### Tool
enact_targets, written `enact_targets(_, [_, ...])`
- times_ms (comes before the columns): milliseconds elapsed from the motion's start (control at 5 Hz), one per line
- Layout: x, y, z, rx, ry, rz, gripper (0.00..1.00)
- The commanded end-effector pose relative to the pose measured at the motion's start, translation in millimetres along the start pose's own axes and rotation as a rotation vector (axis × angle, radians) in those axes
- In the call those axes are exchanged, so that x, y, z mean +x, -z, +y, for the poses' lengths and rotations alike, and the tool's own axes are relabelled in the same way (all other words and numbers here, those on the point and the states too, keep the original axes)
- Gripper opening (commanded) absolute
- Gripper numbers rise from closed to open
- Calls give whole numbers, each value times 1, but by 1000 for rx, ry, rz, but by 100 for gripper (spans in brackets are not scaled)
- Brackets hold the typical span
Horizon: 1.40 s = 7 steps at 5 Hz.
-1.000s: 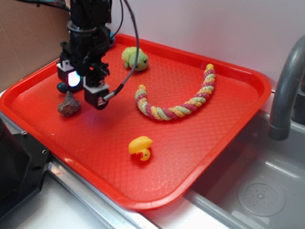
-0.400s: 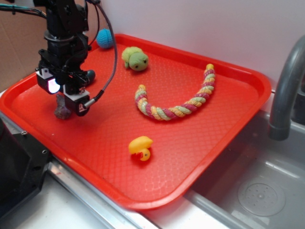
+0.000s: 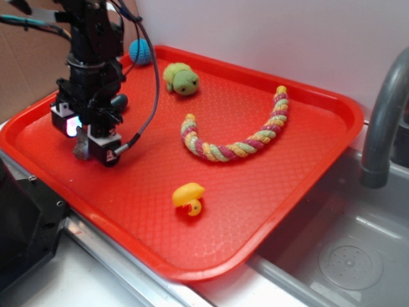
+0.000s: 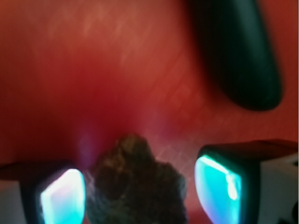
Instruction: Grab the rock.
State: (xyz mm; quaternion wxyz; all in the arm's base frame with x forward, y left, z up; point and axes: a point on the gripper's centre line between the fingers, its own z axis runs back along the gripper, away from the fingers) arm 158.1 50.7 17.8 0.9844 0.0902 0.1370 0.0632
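Red tray holds rock, duck, rope, frog.

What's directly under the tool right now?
The rock sits on the red tray between the open tool's pads, not yet clamped. Its near side is cut off from view.

No text, label, brand, number or sign can be read in either view. In the exterior view, the red tray, the toys on it and the grey tap at the right edge carry no lettering that shows. The black arm at the upper left has small pale and red patches near the pincer, but they are too small and blurred to read as writing. In the wrist view, the glowing cyan pads are plain, and the rock and the dark object at the upper right bear no marks.
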Motion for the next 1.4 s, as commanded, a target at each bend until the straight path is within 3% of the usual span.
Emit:
enact_targets(0, [2,13,0,-17,-38,24,0])
enact_targets(200, [4,5,1,-11,-45,19,0])
enact_targets(400, [7,-48,5,-6,-112,-72,0])
enact_targets(600, [1,-103,-6,2,-142,-190,0])
enact_targets(800, [-25,-153,-10,-111,-106,-317,0])
enact_targets(1000, [-53,-195,8,-223,-63,-344,0])
enact_targets(1200, [-59,-216,15,-204,-66,-329,0])
